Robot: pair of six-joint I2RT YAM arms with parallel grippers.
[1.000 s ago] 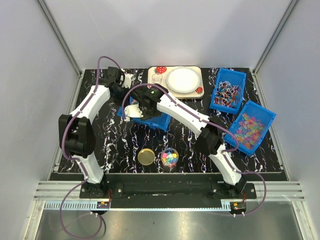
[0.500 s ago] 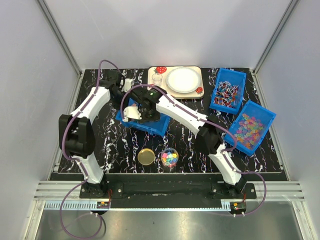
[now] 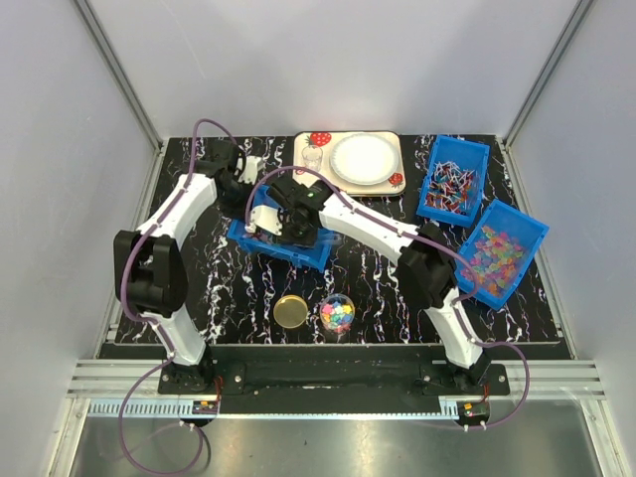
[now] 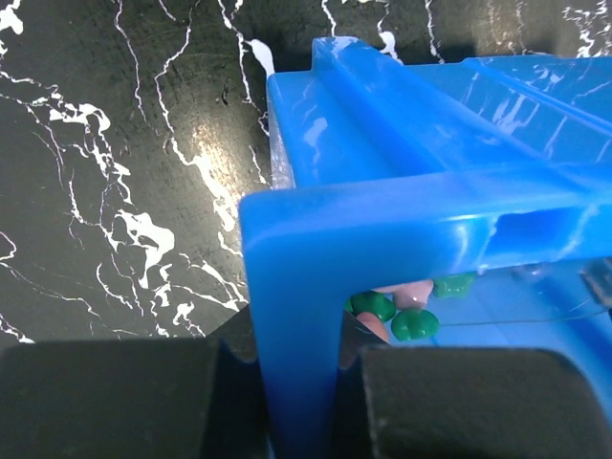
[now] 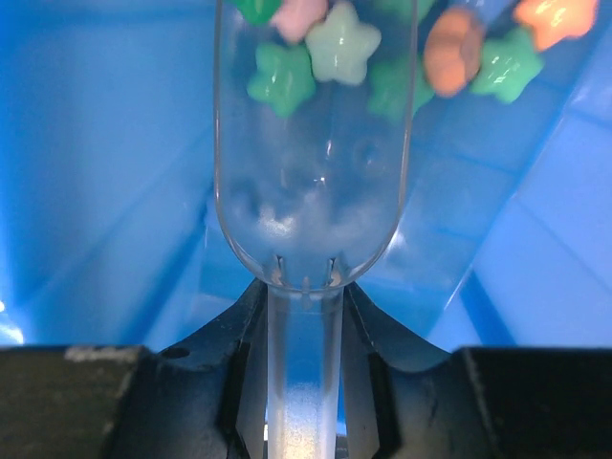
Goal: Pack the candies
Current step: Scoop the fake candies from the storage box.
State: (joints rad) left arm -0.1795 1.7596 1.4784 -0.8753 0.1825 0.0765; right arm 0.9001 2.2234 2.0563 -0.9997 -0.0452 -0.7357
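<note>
The blue plastic bin (image 3: 303, 253) has slid toward the left edge of the surface (image 3: 368, 288). The left gripper (image 4: 304, 387) clamps its wall. The right gripper (image 5: 304, 382) clamps a clear plastic scoop (image 5: 311, 191) among the candies (image 5: 342, 43).

candies (image 5: 342, 43): small chunky sweets, star and flower shapes, opaque
colours in bin: green, pale mint, pink, orange
bin batch, place: loose inside the blue bin (image 5: 105, 191), bunched at the mouth of the clear scoop (image 5: 311, 182); some show through its wall, can't tell if they are inside it
bin batch, left wrist view: a few green ones and a pink one (image 4: 402, 320) tucked in the bin's corner under the rim
tub batch (image 3: 338, 314): mixed pink, yellow, blue, green heap in a clear round tub (image 3: 350, 302), open on top
tub batch, place: near-centre of the table (image 3: 229, 288), just right of the gold lid (image 3: 291, 311)
</note>
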